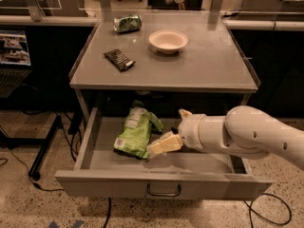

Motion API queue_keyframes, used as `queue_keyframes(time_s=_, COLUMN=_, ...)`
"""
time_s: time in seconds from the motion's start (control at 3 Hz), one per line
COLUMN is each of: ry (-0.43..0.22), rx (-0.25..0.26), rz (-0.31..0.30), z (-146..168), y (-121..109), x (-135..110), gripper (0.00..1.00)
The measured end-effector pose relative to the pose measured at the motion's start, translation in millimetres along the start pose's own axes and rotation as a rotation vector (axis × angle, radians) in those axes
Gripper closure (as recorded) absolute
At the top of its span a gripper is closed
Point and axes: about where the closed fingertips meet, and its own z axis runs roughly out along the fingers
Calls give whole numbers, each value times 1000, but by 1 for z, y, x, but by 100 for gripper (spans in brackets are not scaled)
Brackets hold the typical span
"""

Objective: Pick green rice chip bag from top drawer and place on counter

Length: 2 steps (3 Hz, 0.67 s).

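Observation:
The green rice chip bag (136, 133) lies crumpled in the left half of the open top drawer (161, 186), below the counter (190, 65). My gripper (172, 129) reaches into the drawer from the right on a white arm. Its fingers are spread open. The lower cream finger (163, 145) is at the bag's right lower edge, touching it or nearly so. The upper fingertip (183, 113) stands apart, higher and further right. Nothing is held.
On the counter stand a white bowl (168, 41), a small dark green can (127, 23) on its side at the back, and a flat dark brown wrapper (119, 59). The drawer's curved handle (163, 191) faces front. Cables and a stand's legs (42, 148) lie at left.

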Motion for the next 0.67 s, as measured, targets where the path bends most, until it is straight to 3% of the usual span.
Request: queue_keyframes(time_s=0.67, ry=-57, rx=57, rz=-29, z=38, y=-24, x=-11, gripper=0)
